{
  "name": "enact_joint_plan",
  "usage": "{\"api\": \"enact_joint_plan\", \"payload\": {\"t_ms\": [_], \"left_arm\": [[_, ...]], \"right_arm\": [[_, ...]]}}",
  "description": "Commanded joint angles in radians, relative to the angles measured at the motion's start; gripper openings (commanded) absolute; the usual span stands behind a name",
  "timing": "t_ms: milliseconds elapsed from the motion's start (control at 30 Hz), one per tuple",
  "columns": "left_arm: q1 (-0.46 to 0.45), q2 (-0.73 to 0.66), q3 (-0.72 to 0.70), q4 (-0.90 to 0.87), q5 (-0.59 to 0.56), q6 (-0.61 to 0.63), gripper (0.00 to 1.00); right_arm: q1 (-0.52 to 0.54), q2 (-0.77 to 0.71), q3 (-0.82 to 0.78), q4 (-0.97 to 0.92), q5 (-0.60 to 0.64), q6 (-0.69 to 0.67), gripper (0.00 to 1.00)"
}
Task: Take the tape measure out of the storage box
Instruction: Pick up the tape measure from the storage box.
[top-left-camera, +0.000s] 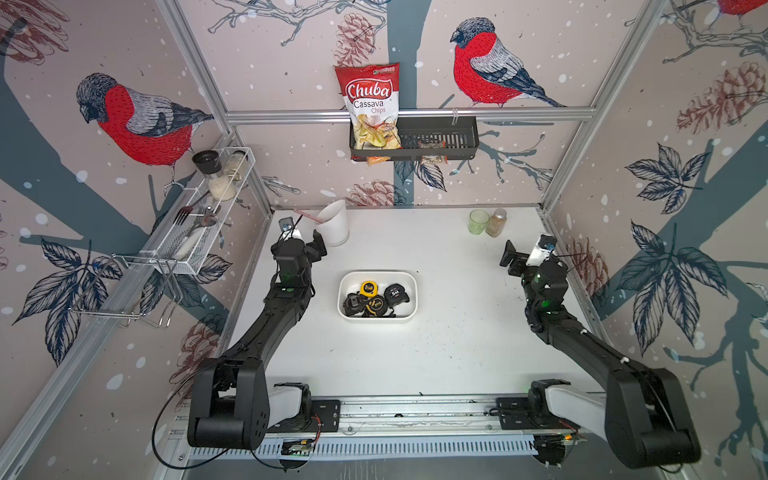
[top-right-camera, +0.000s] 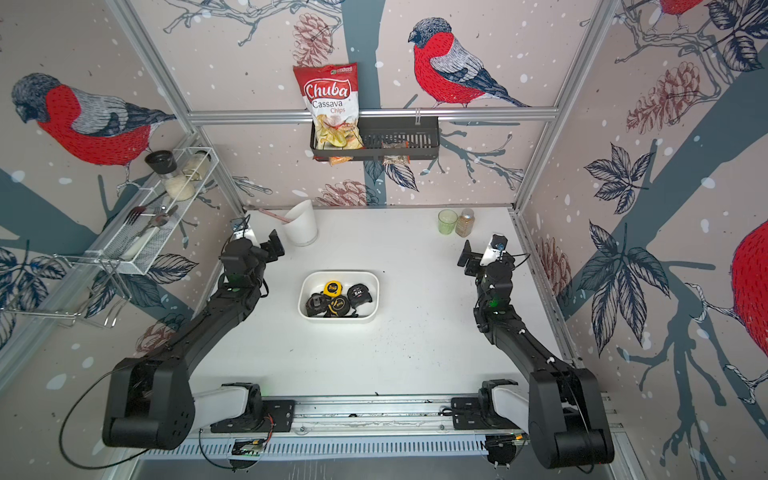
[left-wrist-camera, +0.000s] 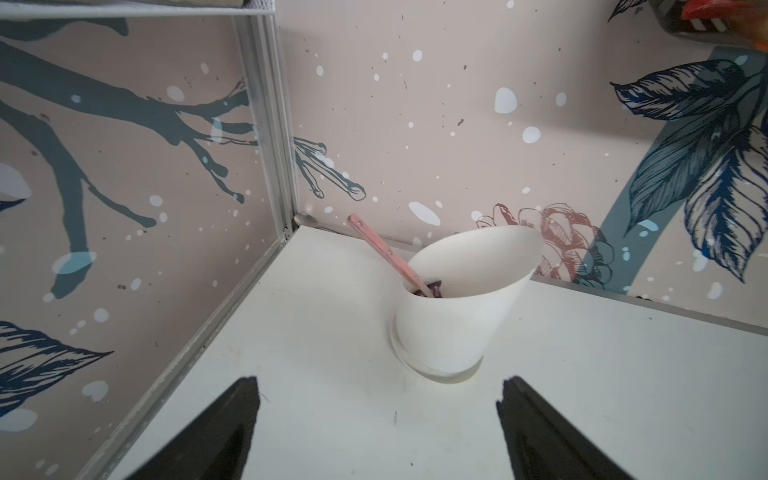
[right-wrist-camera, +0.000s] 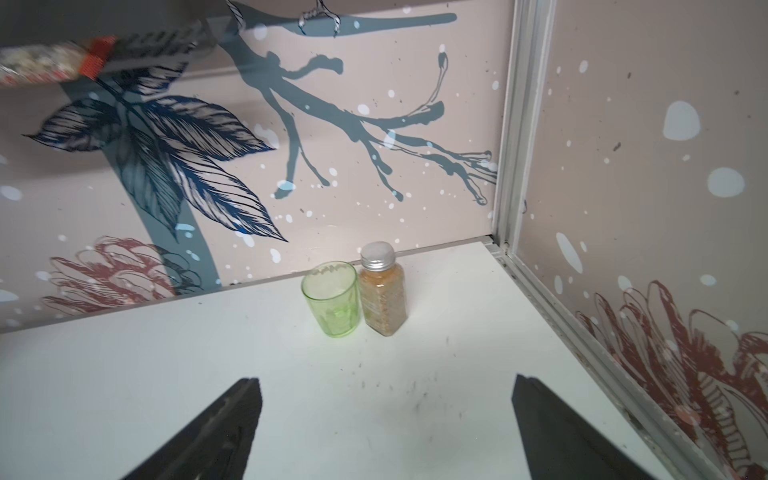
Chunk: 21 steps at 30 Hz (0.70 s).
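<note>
White tabletop (top-left-camera: 415, 365), storage box (top-left-camera: 410, 305) lengthwise left-right; left gripper (left-wrist-camera: 380, 386), right gripper (right-wrist-camera: 386, 382) spread wide, empty.

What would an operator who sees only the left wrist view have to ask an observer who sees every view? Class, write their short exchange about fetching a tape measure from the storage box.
Operator: My left claw is open and faces a white cup. Where is the storage box?
Observer: The storage box sits mid-table between the two arms, nearer the robot's base than your claw. Both top views show it.
Operator: What does it hold?
Observer: Several tape measures, mostly black. A yellow tape measure lies by the far wall of the box.
</note>
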Motion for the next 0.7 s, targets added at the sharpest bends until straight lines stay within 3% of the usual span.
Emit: {"api": "enact_joint_plan", "payload": {"t_ms": [0,67,167,267,400,667], "left_arm": [[-0.030,0.010,0.132,-0.355,0.122,-0.135,0.96],[-0.072,0.051,0.257,-0.511,0.088,-0.199,0.96],[-0.109,0.148,0.445,-0.769,0.128,-0.259,0.91],[-0.131,0.236,0.588,-1.001,0.226,-0.265,0.85],[-0.169,0.248,0.585,-1.130,0.323,-0.259,0.87],[-0.330,0.272,0.508,-1.222,0.398,-0.302,0.94]], "right_arm": [[0.041,0.015,0.119,-0.228,-0.073,0.188,1.00],[0.091,0.070,0.240,-0.353,-0.125,0.244,1.00],[0.198,0.212,0.449,-0.578,-0.182,0.251,1.00],[0.350,0.330,0.640,-0.774,-0.079,0.156,1.00],[0.468,0.421,0.772,-0.883,0.034,0.091,1.00],[0.535,0.499,0.838,-0.935,-0.002,0.041,1.00]]}}
